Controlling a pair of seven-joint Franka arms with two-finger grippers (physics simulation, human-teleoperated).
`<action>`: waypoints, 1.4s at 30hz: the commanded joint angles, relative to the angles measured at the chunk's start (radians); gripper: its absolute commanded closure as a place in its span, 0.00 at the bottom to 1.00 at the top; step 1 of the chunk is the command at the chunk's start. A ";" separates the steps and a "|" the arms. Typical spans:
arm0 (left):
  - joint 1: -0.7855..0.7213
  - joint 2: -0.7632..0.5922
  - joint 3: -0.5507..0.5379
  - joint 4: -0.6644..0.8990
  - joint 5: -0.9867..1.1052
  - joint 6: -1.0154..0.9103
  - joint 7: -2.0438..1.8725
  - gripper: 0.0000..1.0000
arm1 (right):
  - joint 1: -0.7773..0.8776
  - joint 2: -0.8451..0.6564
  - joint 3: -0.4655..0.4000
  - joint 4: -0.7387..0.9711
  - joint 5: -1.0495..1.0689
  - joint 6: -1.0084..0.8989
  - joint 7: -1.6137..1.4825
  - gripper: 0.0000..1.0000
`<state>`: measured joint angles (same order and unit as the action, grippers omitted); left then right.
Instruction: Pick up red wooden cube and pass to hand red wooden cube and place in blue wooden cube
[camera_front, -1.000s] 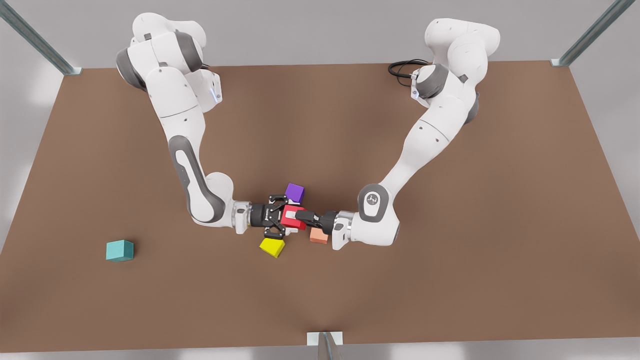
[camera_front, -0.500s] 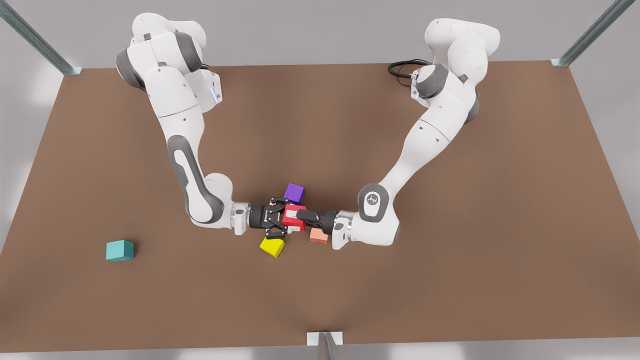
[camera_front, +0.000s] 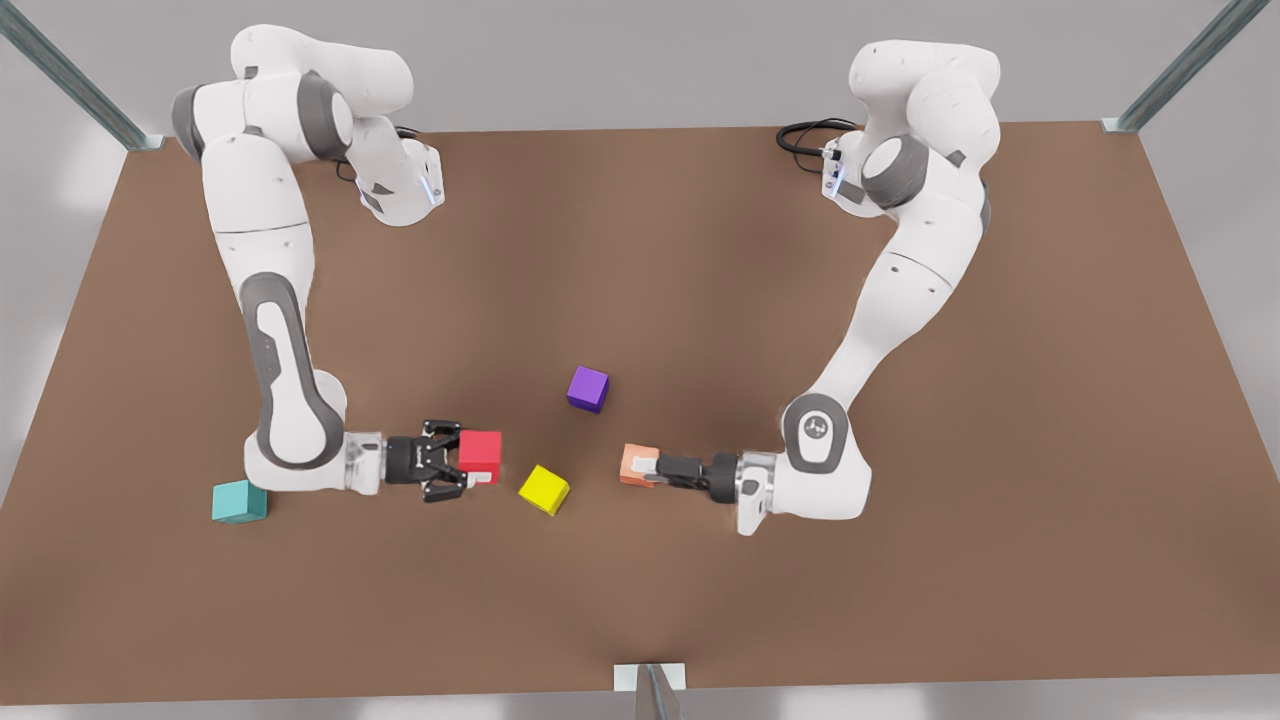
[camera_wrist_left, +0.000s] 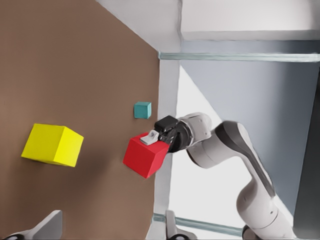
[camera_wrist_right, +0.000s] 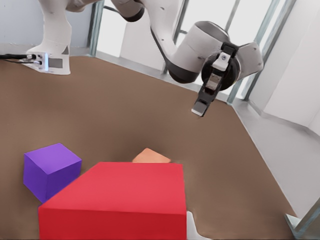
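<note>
The red wooden cube (camera_front: 481, 450) is held above the table by my right gripper (camera_front: 466, 468), which is shut on it at the front view's left of centre. It looms large in the right wrist view (camera_wrist_right: 120, 200), and the left wrist view shows the red wooden cube (camera_wrist_left: 145, 156) clamped by the right gripper (camera_wrist_left: 152, 142). The blue wooden cube (camera_front: 239, 501), teal in colour, rests on the table beside the right arm's forearm and appears in the left wrist view (camera_wrist_left: 142, 110). My left gripper (camera_front: 652, 466) is open and empty, raised over a peach cube; its fingers (camera_wrist_left: 50, 222) are spread wide.
A yellow cube (camera_front: 544, 489) lies between the two grippers. A purple cube (camera_front: 588, 388) sits farther back, and a peach cube (camera_front: 630, 466) lies below the left gripper. The brown table (camera_front: 900, 560) stretches wide to the front view's right and along its near edge.
The arms have parted. The left gripper let go of the red cube and drew back to the front view's right; the right gripper carried the cube left, toward the teal cube.
</note>
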<state>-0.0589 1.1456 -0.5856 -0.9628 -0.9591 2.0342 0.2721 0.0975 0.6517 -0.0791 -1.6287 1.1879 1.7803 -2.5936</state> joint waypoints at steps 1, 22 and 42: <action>0.089 -0.039 0.027 0.001 0.121 -0.285 -0.011 0.00 | -0.021 -0.070 -0.065 0.007 -0.453 -0.119 0.202 0.48; -0.088 -0.808 0.486 -0.318 1.091 -0.552 -0.106 0.00 | -0.122 -0.024 -0.200 0.027 -0.927 0.603 0.026 0.44; -0.048 -0.807 0.487 -0.294 1.080 -0.568 -0.106 0.00 | -0.168 0.077 -0.192 0.024 -0.878 0.613 0.026 0.00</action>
<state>-0.1077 0.3403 -0.0980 -1.2568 0.1210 1.4688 0.1766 -0.0714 0.7300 -0.2717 -1.6041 0.3070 2.3973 -2.5456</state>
